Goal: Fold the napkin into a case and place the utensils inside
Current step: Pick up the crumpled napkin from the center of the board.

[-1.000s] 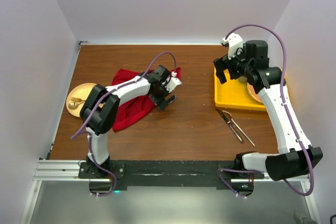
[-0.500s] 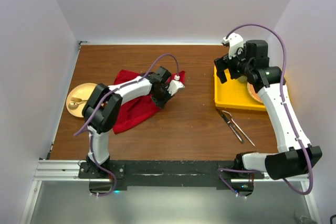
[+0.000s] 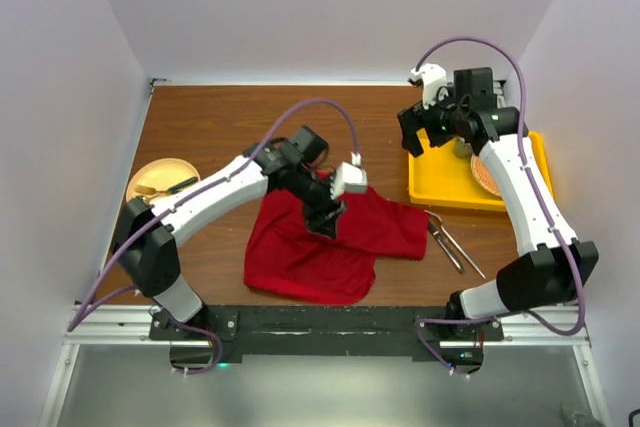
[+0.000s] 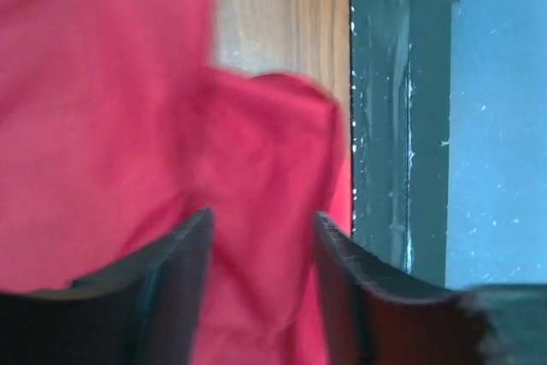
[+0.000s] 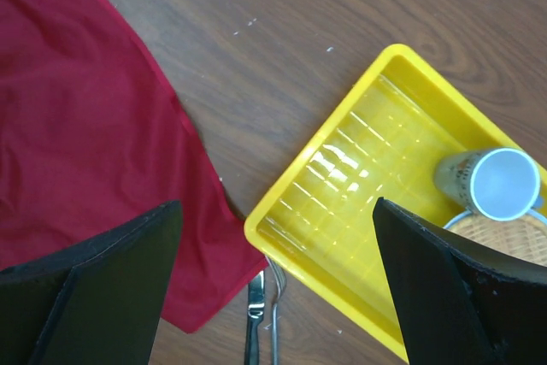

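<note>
The left tool is standing partly spread over the napkin, pinching no visible cloth; the right tool is hanging fully spread above the yellow tray near the desk's right edge. The napkin is lying open and rumpled at the middle of the near edge, the utensils lying bare just beside its right end. Judgement: no fold is showing, so all folding and the loading of the utensils are remaining.
</note>
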`<action>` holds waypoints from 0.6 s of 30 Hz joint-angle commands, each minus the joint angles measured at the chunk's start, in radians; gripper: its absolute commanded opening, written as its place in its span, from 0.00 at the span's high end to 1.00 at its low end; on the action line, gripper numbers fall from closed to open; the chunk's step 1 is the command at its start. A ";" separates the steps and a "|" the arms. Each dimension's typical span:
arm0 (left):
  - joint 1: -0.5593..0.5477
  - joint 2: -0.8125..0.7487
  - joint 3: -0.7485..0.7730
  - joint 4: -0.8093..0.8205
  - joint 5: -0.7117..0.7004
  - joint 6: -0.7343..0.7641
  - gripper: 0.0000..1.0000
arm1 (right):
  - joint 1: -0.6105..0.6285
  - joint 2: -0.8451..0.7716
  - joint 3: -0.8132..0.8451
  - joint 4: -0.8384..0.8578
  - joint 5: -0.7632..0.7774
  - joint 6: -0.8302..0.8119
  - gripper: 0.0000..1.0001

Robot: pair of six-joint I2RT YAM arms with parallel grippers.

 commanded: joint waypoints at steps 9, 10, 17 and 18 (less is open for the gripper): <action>0.520 0.095 0.136 0.135 -0.208 -0.178 0.39 | 0.000 0.043 0.010 -0.141 -0.104 -0.110 0.02; 0.530 0.156 0.159 0.135 -0.230 -0.187 0.44 | -0.002 0.040 0.005 -0.142 -0.104 -0.110 0.02; 0.564 0.299 0.149 0.229 -0.319 -0.241 0.58 | -0.002 0.015 -0.026 -0.133 -0.073 -0.088 0.04; 0.563 0.321 0.144 0.240 -0.345 -0.245 0.60 | 0.000 0.014 -0.027 -0.133 -0.069 -0.085 0.04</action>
